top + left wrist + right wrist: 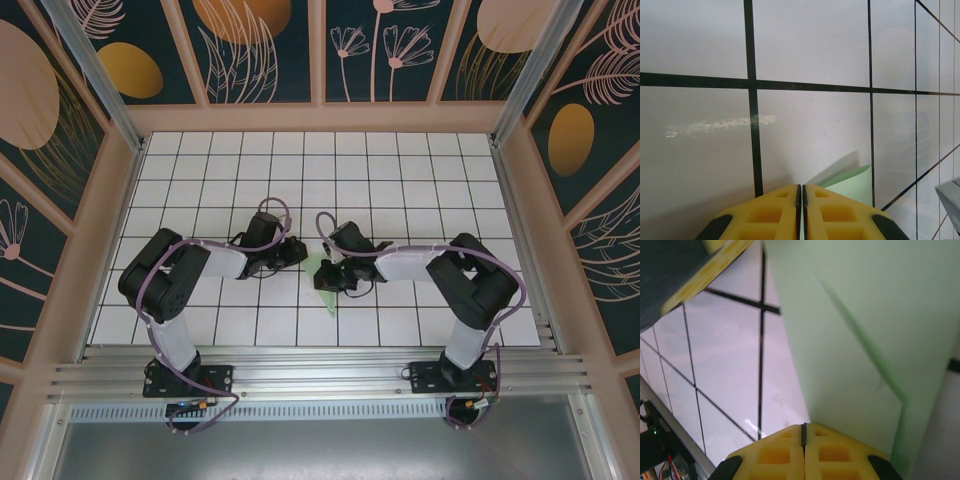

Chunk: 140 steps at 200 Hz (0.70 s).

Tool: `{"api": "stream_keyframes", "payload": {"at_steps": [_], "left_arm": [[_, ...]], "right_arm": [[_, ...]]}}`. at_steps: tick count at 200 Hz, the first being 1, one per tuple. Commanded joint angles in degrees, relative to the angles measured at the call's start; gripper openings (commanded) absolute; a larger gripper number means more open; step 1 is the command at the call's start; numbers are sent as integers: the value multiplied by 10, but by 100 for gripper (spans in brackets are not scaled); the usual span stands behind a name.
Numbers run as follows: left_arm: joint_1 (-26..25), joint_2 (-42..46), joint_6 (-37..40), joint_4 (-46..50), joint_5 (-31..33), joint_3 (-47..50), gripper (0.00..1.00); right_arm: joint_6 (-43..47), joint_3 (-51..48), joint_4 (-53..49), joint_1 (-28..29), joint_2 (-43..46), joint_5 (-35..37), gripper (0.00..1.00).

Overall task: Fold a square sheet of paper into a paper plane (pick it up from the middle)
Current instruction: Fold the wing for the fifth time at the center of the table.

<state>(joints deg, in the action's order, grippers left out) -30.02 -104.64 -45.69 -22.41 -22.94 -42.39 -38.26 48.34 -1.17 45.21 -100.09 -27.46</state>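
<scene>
Square sheet of paper (325, 277), partly folded, tilted up from bench (400, 170) between hands. Right hand's closed fingers press its edge; left hand (801, 186) pressed together beside it, grip unclear. Risk: uneven pull skews crease.

Green paper (865, 315) cropped by frame, folds blurred

A worktop (400, 170) of white tiles with black grid lines spreads left to right. Dark teal wall panels (400, 50) with pale plant drawings and orange ovals enclose it. An aluminium rail (320, 378) runs along its near edge.
</scene>
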Motion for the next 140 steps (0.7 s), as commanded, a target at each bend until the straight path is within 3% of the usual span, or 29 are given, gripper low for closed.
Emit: {"api": "stream_keyframes", "payload": {"at_steps": [1,41,91,110,140], "left_arm": [[-2,-34,7,33,39,-3,14],[-2,-31,5,31,38,-5,14],[-2,10,10,32,34,-10,17],[-2,43,11,39,34,-19,26],[-3,119,9,95,80,-35,55]], "right_arm": [[10,-6,-22,10,19,3,7],[15,-3,-50,22,-32,36,7],[23,26,-39,22,69,61,11],[21,14,-49,14,129,123,21],[-12,-46,-49,-34,188,199,28]]}}
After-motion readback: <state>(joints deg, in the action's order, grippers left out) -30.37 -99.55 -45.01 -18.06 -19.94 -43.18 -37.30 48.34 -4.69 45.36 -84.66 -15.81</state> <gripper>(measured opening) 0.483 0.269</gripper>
